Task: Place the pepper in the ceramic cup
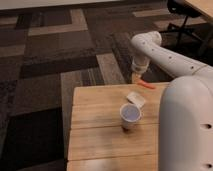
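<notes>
1. Camera view looks down on a wooden slatted worktop (95, 130) standing on a carpet (50, 55) of dark and pale rectangular patches.
2. 1 white arm (165, 52) reaches in from the right, bends at a rounded joint and points down toward the worktop's far edge.
3. At the arm's end, the claw (136, 77) hangs tip-down over the far edge of the worktop, to the right of its middle.
4. Its 2 fingers are drawn together, and the pepper is gripped between them.
5. The pepper (147, 85), slender and orange-red, is held in the air above the worktop's far edge, jutting from the claw's tip on its right side.
6. The pepper's near end touches the claw.
7. The ceramic cup (130, 116) stands upright near the worktop's middle, nearer the camera than the pepper and apart from it; its pale bluish inside shows and holds nothing visible.
8. A flat white block (135, 98) lies between the pepper and the cup, just beyond the cup's rim.
9. A large white rounded robot casing (187, 125) fills the right foreground and hides the worktop's right side.
</notes>
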